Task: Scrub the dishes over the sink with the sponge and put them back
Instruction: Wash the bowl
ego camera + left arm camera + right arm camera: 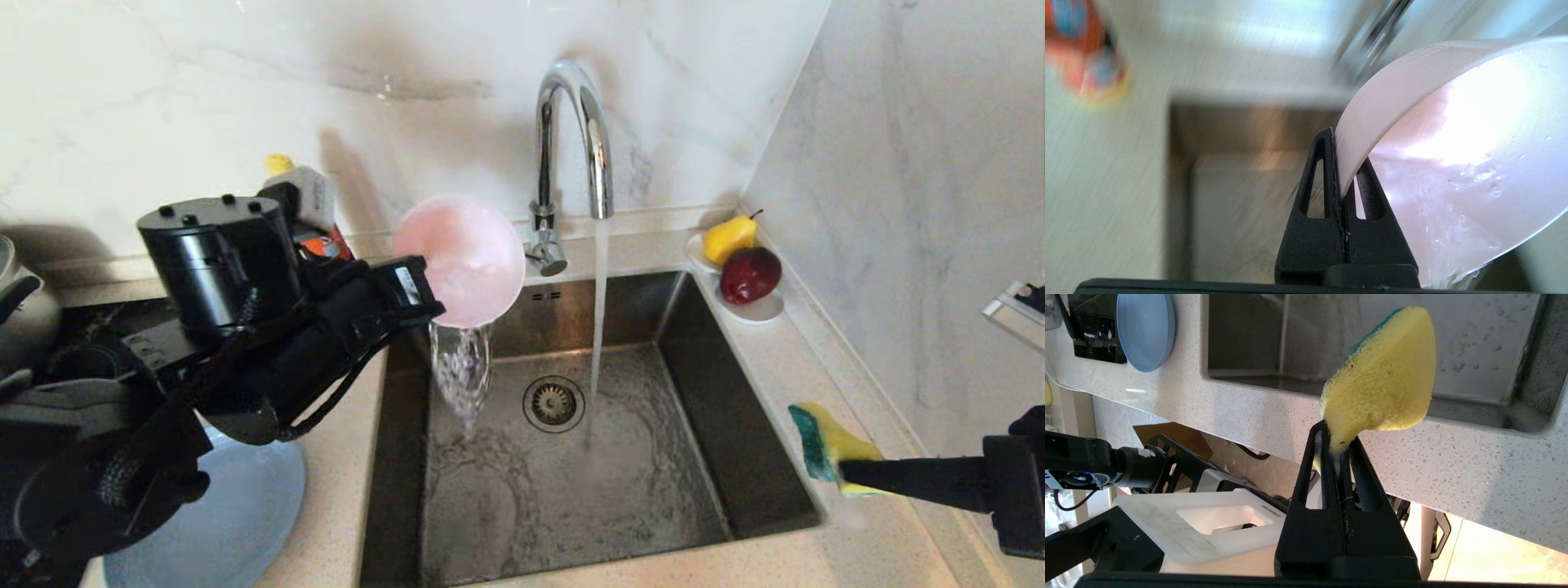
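My left gripper [426, 286] is shut on the rim of the pale pink bowl [461, 260], held tipped on its side above the sink's [735, 392] back left corner. Water pours out of the bowl into the basin. In the left wrist view the bowl's [1457, 163] wet inside faces the camera, its rim pinched between the fingers [1327, 171]. My right gripper [853, 474] hangs over the counter at the sink's right edge, shut on the yellow sponge [826, 445] with its green face. The grey-blue plate [237, 514] lies on the counter at the left. The teal bowl is out of view.
The chrome tap [571, 139] runs a stream into the basin near the drain strainer [553, 403]. A white saucer [755, 309] with a pear and an apple sits at the sink's back right corner. An orange bottle [302, 196] stands behind my left arm.
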